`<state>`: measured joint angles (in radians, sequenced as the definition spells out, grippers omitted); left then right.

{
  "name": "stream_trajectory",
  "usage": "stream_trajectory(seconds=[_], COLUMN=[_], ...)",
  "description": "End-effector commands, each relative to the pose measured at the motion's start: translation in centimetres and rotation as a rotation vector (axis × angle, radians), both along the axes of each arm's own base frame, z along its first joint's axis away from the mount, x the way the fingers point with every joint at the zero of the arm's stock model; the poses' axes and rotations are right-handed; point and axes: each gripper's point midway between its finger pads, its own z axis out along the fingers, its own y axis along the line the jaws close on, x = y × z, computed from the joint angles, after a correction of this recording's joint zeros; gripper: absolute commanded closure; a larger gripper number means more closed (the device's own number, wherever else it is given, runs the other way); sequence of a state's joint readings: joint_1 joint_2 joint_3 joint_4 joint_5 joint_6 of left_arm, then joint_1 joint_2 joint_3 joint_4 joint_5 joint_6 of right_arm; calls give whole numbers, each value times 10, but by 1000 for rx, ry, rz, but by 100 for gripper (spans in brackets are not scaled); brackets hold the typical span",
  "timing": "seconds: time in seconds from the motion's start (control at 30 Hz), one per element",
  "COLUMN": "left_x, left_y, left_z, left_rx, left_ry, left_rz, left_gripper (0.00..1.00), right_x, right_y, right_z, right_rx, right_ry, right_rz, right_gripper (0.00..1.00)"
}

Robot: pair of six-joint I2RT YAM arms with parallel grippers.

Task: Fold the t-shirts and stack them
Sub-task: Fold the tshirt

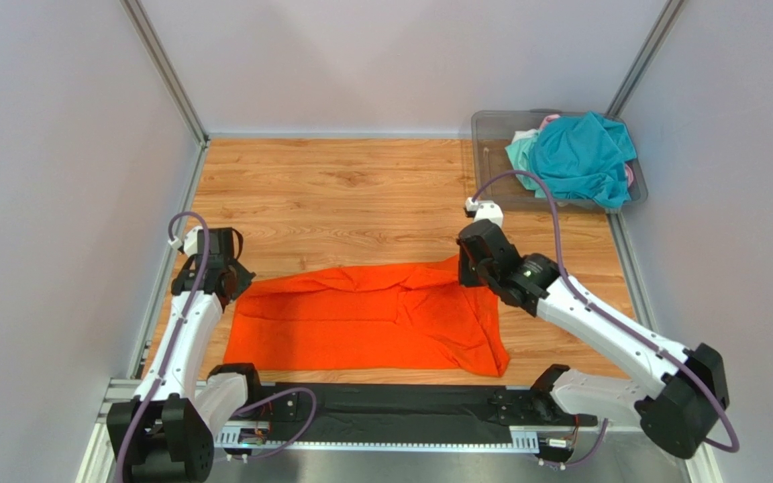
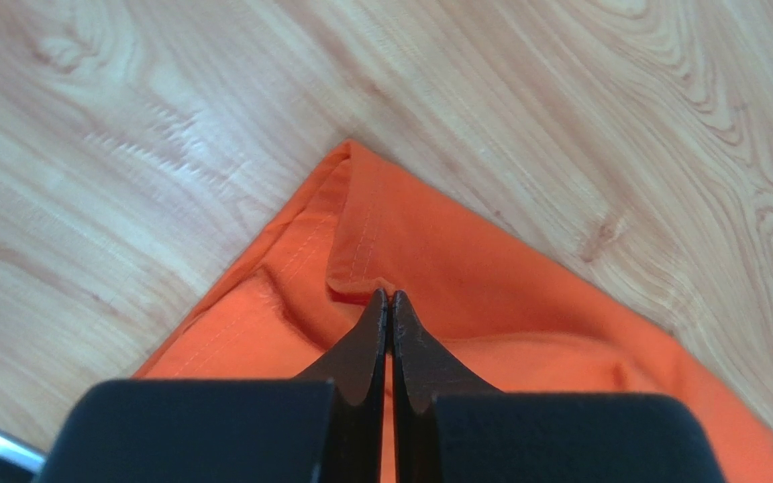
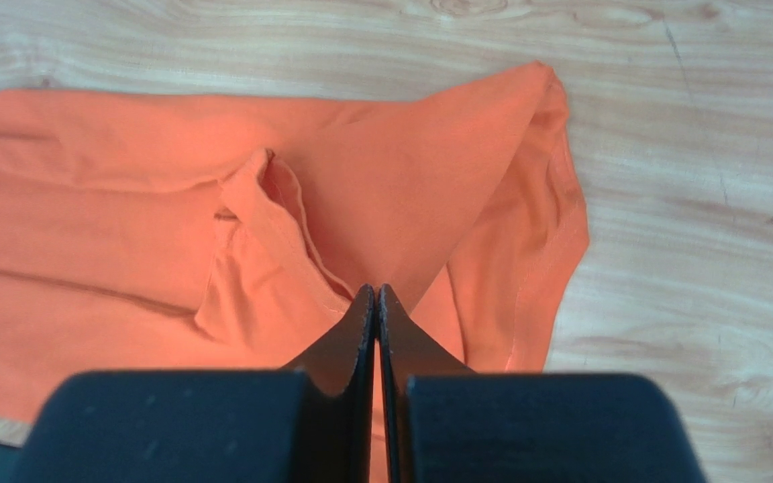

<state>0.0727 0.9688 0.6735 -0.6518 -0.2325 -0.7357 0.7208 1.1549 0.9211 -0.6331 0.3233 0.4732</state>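
Note:
The bright orange t-shirt (image 1: 370, 317) lies spread and creased across the near part of the wooden table. My left gripper (image 1: 231, 285) is at its far-left corner, its jaws shut on a fold of the fabric (image 2: 389, 295). My right gripper (image 1: 469, 270) is at the shirt's far-right corner, its jaws shut on fabric that rises to the tips (image 3: 375, 289). The shirt fills part of the left wrist view (image 2: 481, 272) and part of the right wrist view (image 3: 159, 201). The teal t-shirt (image 1: 582, 156) is heaped in the bin, with a pale mint one (image 1: 522, 151) and a bit of pink (image 1: 550, 120) beside it.
The clear grey plastic bin (image 1: 481, 131) stands at the far right corner of the table. Grey walls close in the table on the left, back and right. A black strip (image 1: 401, 413) runs along the near edge between the arm bases.

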Motion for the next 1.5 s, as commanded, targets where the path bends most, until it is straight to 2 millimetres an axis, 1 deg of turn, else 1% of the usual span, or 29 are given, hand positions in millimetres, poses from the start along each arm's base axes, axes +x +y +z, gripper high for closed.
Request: stream_trajectory(seconds=[0.0,0.07,0.1,0.2,0.3,0.37,0.47,0.5,0.63,0.67,0.7,0.83,0.87,0.97,1.0,1.07,1.1,1.17,1.3,1.33,1.4,1.47], left_x=[-11,-16,-18,-23,-21,-20,-12,-7,5,8,11,16,19,19,16,10,5,-3,-18,-18,-24,-28], left_y=[13,17,19,24,27,28,29,29,26,26,25,25,25,25,26,28,28,30,33,33,34,34], left_z=[5,4,5,3,7,9,16,23,35,37,42,45,44,34,27,17,8,-4,-21,-21,-28,-31], left_rx=[31,43,41,58,59,54,52,51,35,32,30,32,31,41,43,50,51,60,68,68,70,70], left_ry=[-6,4,2,22,23,31,17,0,-16,-21,-34,-49,-55,-40,-24,4,25,63,122,123,139,147], left_rz=[106,139,160,192,205,210,209,205,186,180,175,158,156,142,146,160,166,178,198,203,210,220], left_gripper=[100,100,100,100,100,100,100,100,100,100,100,100,100,100,100,100,100,100,100,100,100,93], right_x=[-20,-28,-33,-42,-46,-48,-47,-46,-36,-34,-33,-32,-32,-36,-40,-44,-49,-55,-73,-76,-82,-90], right_y=[-10,-14,-17,-21,-19,-19,-17,-18,-24,-23,-22,-13,-13,-13,-14,-14,-16,-16,-19,-20,-22,-25], right_z=[0,4,1,4,13,16,21,22,33,40,41,44,43,30,20,12,3,-6,-26,-30,-34,-48], right_rx=[26,52,48,75,103,101,104,96,38,41,44,69,70,68,67,71,73,80,115,119,142,154], right_ry=[6,-1,9,4,-13,-9,-15,-22,-45,-56,-59,-57,-57,-28,-3,14,38,62,122,129,138,172], right_rz=[-23,-22,-21,-10,18,28,46,44,21,20,20,48,48,48,50,50,46,48,49,46,39,14], right_gripper=[100,100,100,100,100,100,100,100,100,100,100,100,100,100,100,100,100,100,100,100,99,96])
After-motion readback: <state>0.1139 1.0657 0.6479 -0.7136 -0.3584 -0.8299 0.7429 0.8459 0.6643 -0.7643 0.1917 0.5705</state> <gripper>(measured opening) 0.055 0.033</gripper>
